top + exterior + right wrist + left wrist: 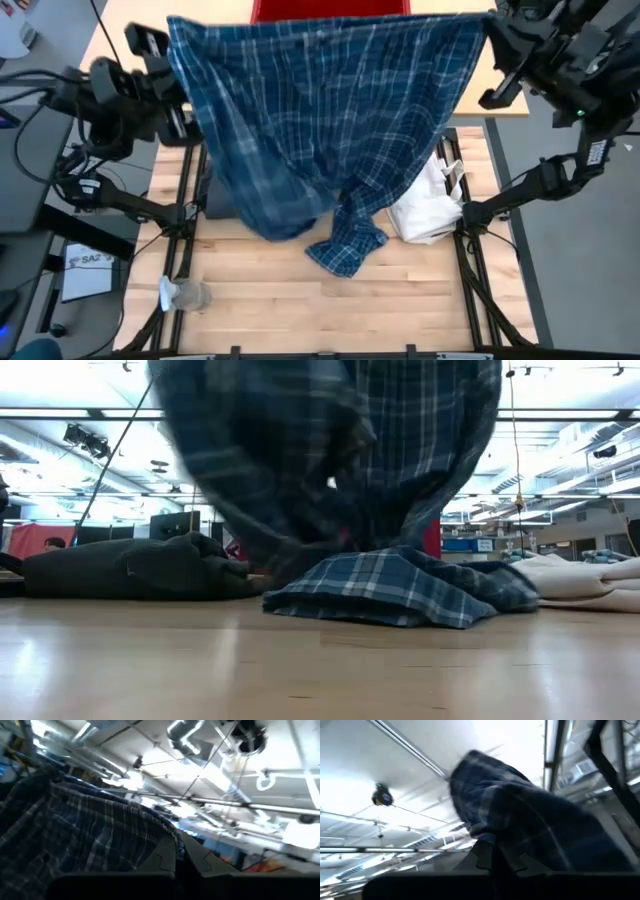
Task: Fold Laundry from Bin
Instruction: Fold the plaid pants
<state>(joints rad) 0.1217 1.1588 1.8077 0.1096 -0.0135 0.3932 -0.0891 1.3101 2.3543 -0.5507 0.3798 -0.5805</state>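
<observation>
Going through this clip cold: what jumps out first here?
The blue plaid pants dominate, stretched wide in the air between the left gripper and right gripper, each shut on an upper corner, one leg resting on the table. They hide most of the red bin behind; a white bag lies at right.

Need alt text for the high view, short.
Both arms hold a pair of blue plaid pants spread wide above the wooden table, left gripper and right gripper shut on its top corners. A pant leg trails onto the table beside a white fabric bag; the red bin shows behind.
</observation>
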